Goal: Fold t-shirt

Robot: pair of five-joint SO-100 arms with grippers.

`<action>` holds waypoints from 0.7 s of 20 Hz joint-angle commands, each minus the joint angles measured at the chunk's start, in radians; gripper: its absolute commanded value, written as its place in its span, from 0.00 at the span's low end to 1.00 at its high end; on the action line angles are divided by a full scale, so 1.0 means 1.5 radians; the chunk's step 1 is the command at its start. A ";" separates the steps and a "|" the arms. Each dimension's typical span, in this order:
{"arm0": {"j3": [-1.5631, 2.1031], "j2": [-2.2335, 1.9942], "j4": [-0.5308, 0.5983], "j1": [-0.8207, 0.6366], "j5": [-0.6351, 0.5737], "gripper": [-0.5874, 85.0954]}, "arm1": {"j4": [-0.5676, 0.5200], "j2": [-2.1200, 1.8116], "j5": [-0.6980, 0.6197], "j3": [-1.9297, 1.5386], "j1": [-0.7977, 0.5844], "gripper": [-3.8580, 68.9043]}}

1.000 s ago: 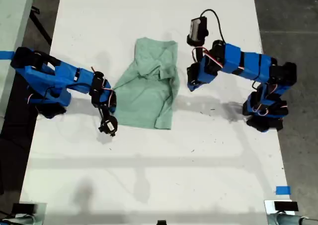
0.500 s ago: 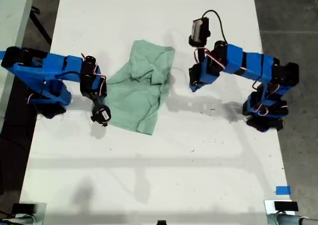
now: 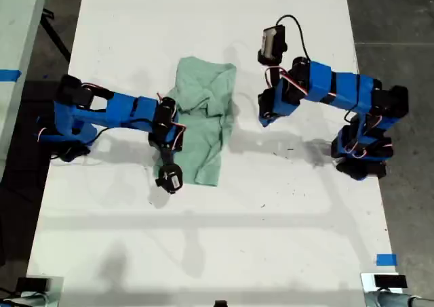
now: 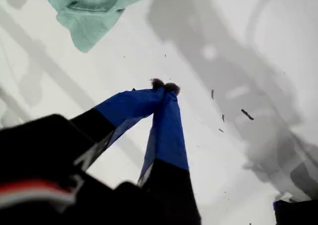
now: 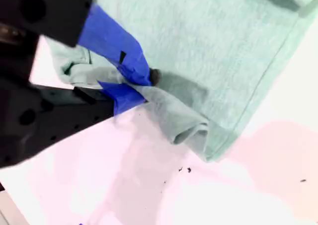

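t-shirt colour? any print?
Pale mint green t-shirt, plain, no print; the exterior view shows it best.

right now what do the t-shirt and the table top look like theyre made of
The t-shirt looks like soft matte knit cloth: it creases and bunches where my second gripper pinches it. The table seems a hard, smooth white board, faintly glossy, with small dark specks; the exact material is unclear.

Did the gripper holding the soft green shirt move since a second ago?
Yes. My second gripper, shut on the pale mint-green cloth t-shirt, swung toward the exterior view's right, over the shirt, judged against the white table.
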State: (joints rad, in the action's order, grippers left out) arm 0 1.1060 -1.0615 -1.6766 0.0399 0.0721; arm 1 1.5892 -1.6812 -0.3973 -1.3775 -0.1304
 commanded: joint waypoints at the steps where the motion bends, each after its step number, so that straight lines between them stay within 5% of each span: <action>1: -0.077 0.034 0.006 0.020 -0.017 0.01 | -0.013 -0.057 0.008 0.003 0.008 0.05; 2: -0.077 0.038 0.009 0.022 -0.017 0.03 | -0.013 -0.059 0.009 0.001 0.009 0.05; 4: -0.101 0.025 -0.012 0.024 -0.052 0.34 | -0.015 -0.062 0.010 -0.004 0.009 0.05; 5: -0.104 -0.003 -0.025 0.024 -0.069 0.42 | -0.017 -0.064 0.010 -0.008 0.009 0.05; 14: -0.015 -0.345 -0.161 -0.019 -0.127 0.43 | -0.015 -0.086 0.036 -0.011 0.036 0.06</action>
State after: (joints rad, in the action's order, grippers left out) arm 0 1.0523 -1.4650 -1.8883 0.0169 -0.1135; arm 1 1.5831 -1.7349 -0.3651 -1.4036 -0.1043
